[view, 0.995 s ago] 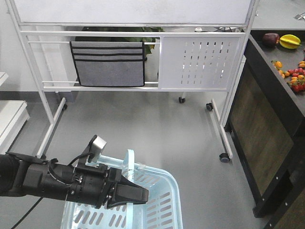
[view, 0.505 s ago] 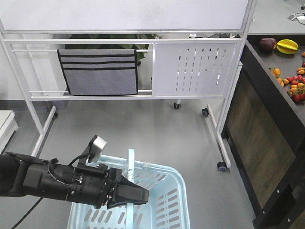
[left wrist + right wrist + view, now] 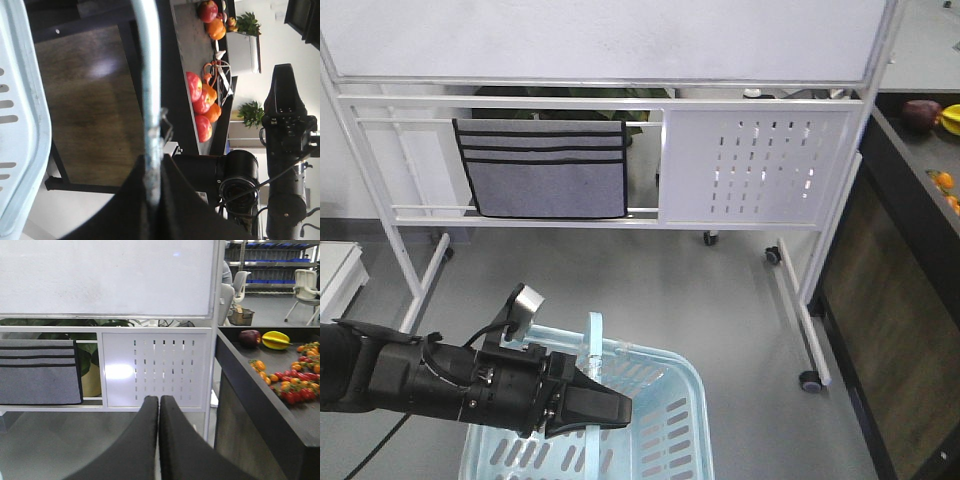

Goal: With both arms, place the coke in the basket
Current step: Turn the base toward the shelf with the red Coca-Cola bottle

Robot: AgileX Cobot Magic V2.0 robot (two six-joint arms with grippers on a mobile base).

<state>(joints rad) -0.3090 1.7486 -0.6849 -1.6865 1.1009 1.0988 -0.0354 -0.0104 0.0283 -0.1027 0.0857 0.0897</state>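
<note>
Across the front view, the white wheeled whiteboard stand (image 3: 620,40) and the dark fruit counter (image 3: 910,190) have slid rightward and lower in the frame over the last half second. The light blue slotted plastic basket (image 3: 685,400) and the black left arm (image 3: 410,385) sit exactly where they were. You can read that as the base moving with the basket in tow, not the arm working.

The left gripper (image 3: 615,408) is clamped tight around the basket's light blue hoop handle (image 3: 150,75), which runs straight between its jaws in the left wrist view. The right gripper (image 3: 158,400) is closed too, its fingers pressed together with nothing between them, pointing at the stand's white perforated panel (image 3: 155,367).

The coke bottle shows in none of your views: not in the visible part of the basket, not near either gripper, not on the counter. So you likely still have to find it, and the right gripper must open before it can take hold.
</note>
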